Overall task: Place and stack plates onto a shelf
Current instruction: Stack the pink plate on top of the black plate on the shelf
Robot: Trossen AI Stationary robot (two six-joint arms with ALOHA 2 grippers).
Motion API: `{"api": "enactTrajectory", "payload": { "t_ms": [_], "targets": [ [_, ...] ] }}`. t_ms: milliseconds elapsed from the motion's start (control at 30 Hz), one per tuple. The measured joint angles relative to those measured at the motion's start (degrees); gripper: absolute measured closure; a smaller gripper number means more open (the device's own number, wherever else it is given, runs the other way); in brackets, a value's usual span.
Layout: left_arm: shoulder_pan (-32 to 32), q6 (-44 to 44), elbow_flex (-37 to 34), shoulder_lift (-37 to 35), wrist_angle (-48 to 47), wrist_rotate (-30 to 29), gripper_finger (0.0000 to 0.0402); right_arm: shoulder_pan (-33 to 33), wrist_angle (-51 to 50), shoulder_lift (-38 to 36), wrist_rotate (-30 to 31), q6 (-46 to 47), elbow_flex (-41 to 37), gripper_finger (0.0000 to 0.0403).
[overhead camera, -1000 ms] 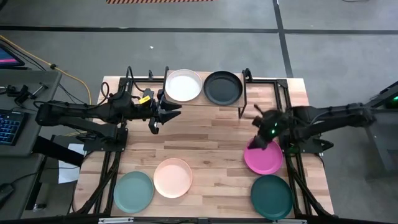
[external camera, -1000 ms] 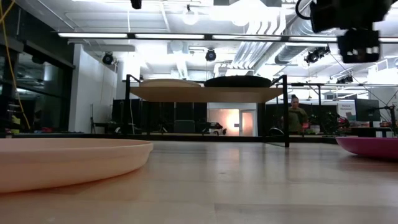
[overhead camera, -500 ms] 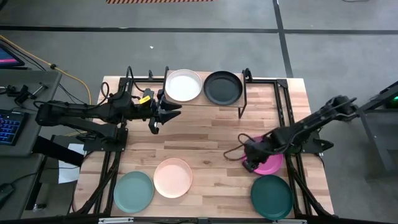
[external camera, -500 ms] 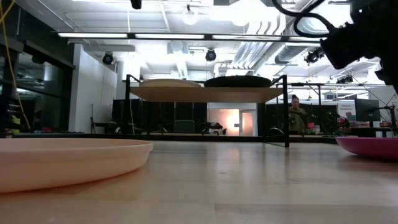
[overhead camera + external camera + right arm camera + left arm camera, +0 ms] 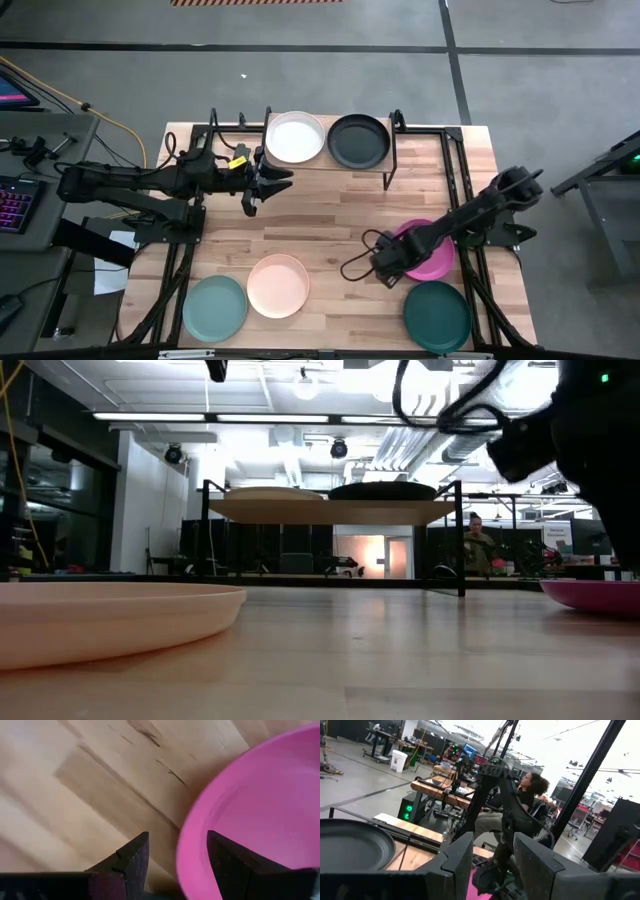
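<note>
Bare tabletop (image 5: 330, 215) before the shelf (image 5: 330, 166) (plates (image 5: 327, 140) fill its board).

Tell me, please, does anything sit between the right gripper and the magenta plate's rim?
Nothing visible does: the right gripper is open, its fingers straddling the round magenta pink plate rim above bare butcher-block tabletop.

Shelf (image 5: 328, 165): white plate (image 5: 295, 137) and black plate (image 5: 359, 141) side by side on it
Right gripper (image 5: 385, 262): at magenta plate (image 5: 432, 256) near-left rim
Left gripper (image 5: 268, 181): just beside shelf's left end
Front row: blue-green plate (image 5: 215, 307), peach plate (image 5: 278, 285), teal plate (image 5: 437, 316)
</note>
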Motion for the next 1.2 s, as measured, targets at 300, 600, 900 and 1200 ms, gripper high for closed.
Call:
{"api": "enactTrajectory", "payload": {
  "t_ms": [300,600,900,1200],
  "targets": [
    [0.00,-0.02,0.00,0.00,0.04,0.02,0.0271,1.04,-1.20,6.87,0.04,-0.01,0.00,0.0222],
    [0.00,-0.02,0.00,-0.02,0.06,0.04,0.0271,2.50,-2.70,7.41,0.50,-1.44,0.04,0.0362],
    [0.00,0.04,0.00,-0.02,0.98,0.02,0.0271,0.92,-2.60,-4.75,2.35,-17.19,-0.07,0.0399],
    [0.00,0.02,0.00,-0.02,0.98,0.02,0.0271,-2.73,13.09,-16.89,-4.21,-43.32,-0.04,0.0403]
  ]
}}
